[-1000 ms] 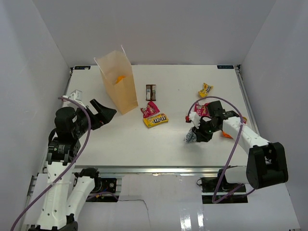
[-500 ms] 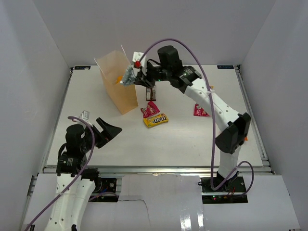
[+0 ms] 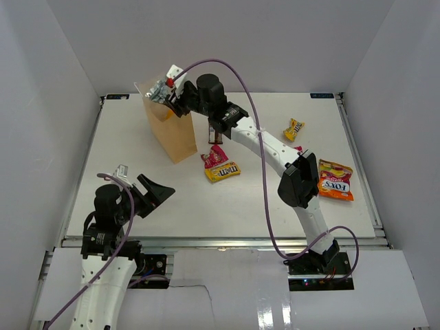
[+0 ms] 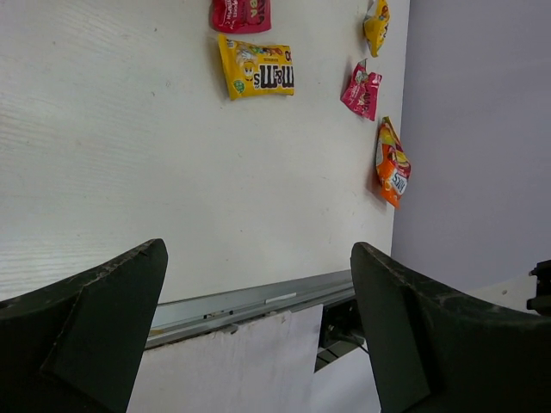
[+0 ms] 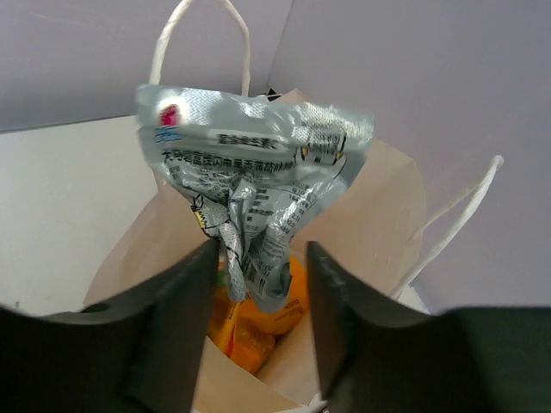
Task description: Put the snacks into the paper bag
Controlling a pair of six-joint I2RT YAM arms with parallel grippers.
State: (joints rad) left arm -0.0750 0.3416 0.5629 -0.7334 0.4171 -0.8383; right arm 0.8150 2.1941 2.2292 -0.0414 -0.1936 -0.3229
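My right gripper (image 3: 167,94) hangs over the open mouth of the tan paper bag (image 3: 176,135) at the back left. In the right wrist view its jaws (image 5: 261,251) stand apart, open. A crumpled silver wrapper (image 5: 250,163) hangs loose between them, touching the left finger, with a small gap to the right one. Orange packets (image 5: 250,331) lie inside the bag (image 5: 379,215). My left gripper (image 3: 155,193) is open and empty near the front left edge. On the table lie a red packet (image 3: 216,157), a yellow packet (image 3: 223,171) and a dark brown bar (image 3: 214,135).
A small yellow packet (image 3: 294,128) and a large orange bag (image 3: 335,181) lie on the right side. A pink packet (image 4: 362,90) shows in the left wrist view. The right arm (image 3: 261,141) stretches across the middle. White walls enclose the table.
My right arm has swung from the right side of the table up over the bag, carrying the silver wrapper, and its jaws have widened. The left arm has drawn back toward the front edge.
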